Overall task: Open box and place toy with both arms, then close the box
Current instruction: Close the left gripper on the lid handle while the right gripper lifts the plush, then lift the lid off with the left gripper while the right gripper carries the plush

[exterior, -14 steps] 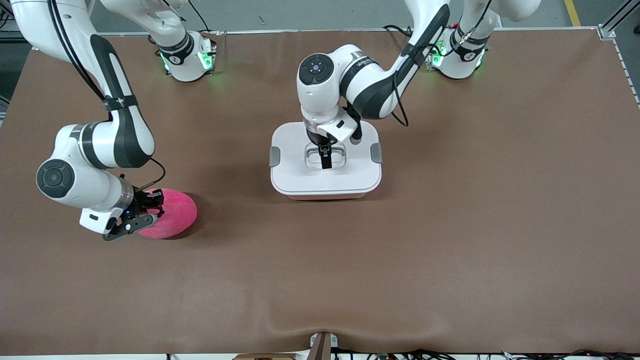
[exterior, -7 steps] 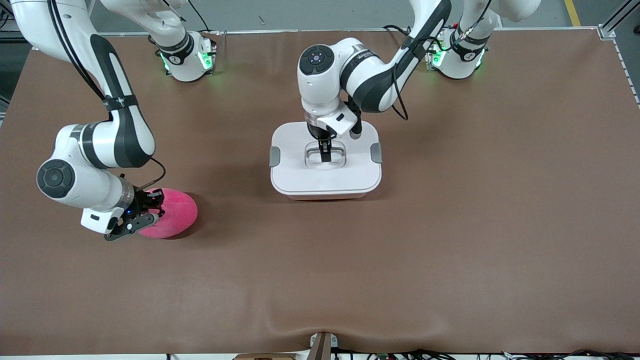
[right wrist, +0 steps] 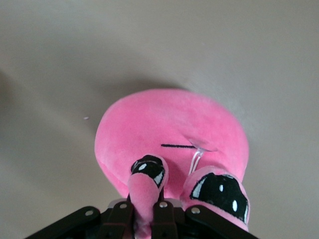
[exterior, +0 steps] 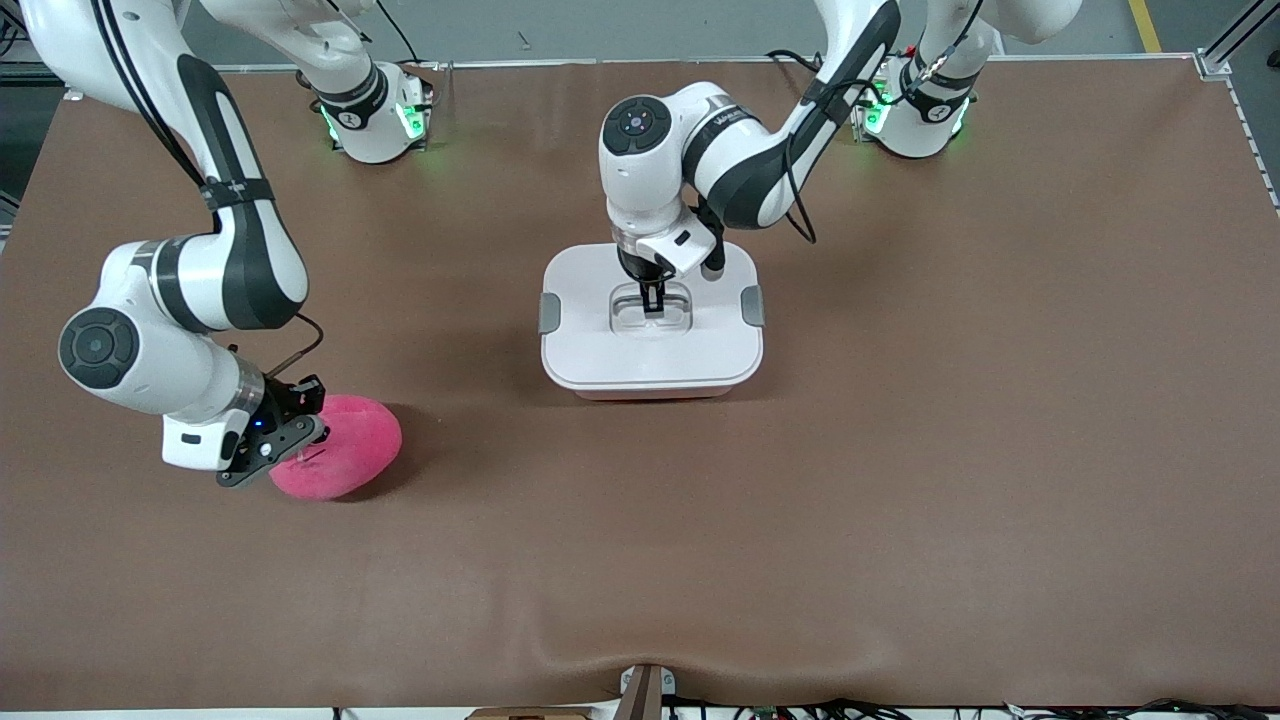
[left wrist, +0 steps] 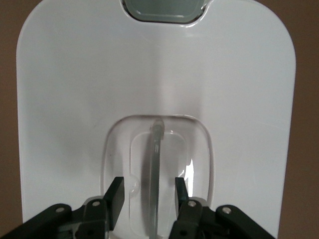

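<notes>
The box (exterior: pixel 600 355) sits mid-table, its white lid (left wrist: pixel 89 74) on and a grey clip (exterior: pixel 549 312) at each end. My left gripper (exterior: pixel 655 300) reaches down into the lid's recessed centre. Its fingers (left wrist: pixel 115 195) stand open on either side of the clear handle bar (left wrist: pixel 155 159), with a gap showing on both sides. The toy (exterior: pixel 345 460), a pink plush with black-and-white eyes (right wrist: pixel 219 191), is toward the right arm's end of the table. My right gripper (exterior: pixel 290 432) is shut on one of its stalked eyes (right wrist: pixel 147 172), and the toy hangs tilted from it.
A brown mat (exterior: pixel 900 450) covers the table. The two arm bases (exterior: pixel 375 120) (exterior: pixel 915 115) stand along the edge farthest from the front camera. A small bracket (exterior: pixel 645 690) sits at the edge nearest that camera, with cables beside it.
The left gripper's fingers have sunk into the lid's recess and narrowed toward the handle bar. The right arm has risen slightly, tilting the toy and drawing it a little toward the front camera.
</notes>
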Motion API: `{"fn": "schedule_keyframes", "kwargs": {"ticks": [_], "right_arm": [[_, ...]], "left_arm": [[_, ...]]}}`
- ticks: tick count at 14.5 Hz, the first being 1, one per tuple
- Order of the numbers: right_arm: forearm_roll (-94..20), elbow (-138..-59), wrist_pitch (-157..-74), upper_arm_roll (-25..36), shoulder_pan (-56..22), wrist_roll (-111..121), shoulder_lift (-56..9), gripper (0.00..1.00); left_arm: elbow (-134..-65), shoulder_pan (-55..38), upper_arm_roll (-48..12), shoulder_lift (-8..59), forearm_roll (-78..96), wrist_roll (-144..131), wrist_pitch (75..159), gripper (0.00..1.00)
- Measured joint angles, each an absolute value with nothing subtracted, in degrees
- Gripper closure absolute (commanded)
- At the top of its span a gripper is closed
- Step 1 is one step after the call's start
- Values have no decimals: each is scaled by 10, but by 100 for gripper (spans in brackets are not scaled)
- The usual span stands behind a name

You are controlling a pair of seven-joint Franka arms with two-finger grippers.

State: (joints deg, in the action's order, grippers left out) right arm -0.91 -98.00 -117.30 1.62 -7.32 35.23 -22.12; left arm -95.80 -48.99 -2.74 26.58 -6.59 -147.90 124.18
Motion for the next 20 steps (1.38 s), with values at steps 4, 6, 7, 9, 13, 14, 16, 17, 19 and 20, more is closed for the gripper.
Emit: {"fn": "schedule_keyframes", "kwargs": {"ticks": [4,6,7,9,13,14,16,17,19,20], "right_arm": [[-9,-963,-1143,13,-93,447,-197,100],[-9,-946,-1127,12,-99,512,-188,100],[-8,-938,-1122,12,-100,549,-185,100],[-7,-923,-1117,13,-101,626,-181,100],[29,-907,-1098,11,-132,715,-174,100],[42,-905,-1079,11,-148,718,-168,100],[60,-905,-1061,11,-170,718,-156,100],[63,-906,-1059,11,-174,718,-153,100],[65,-906,-1059,14,-173,723,-153,100],[66,-907,-1059,16,-172,726,-153,100]], "left_arm": [[-959,-490,-28,259,-66,-1479,1245,97],[-961,-490,-28,256,-66,-1479,1246,100],[-962,-490,-28,256,-66,-1479,1246,100],[-963,-490,-28,256,-66,-1478,1247,100],[-963,-490,-28,254,-66,-1479,1247,100],[-964,-490,-28,253,-66,-1479,1247,100],[-964,-490,-28,250,-66,-1479,1247,100],[-965,-490,-28,248,-66,-1479,1247,100],[-966,-490,-28,242,-66,-1479,1247,100],[-966,-490,-27,240,-66,-1479,1246,100]]}}
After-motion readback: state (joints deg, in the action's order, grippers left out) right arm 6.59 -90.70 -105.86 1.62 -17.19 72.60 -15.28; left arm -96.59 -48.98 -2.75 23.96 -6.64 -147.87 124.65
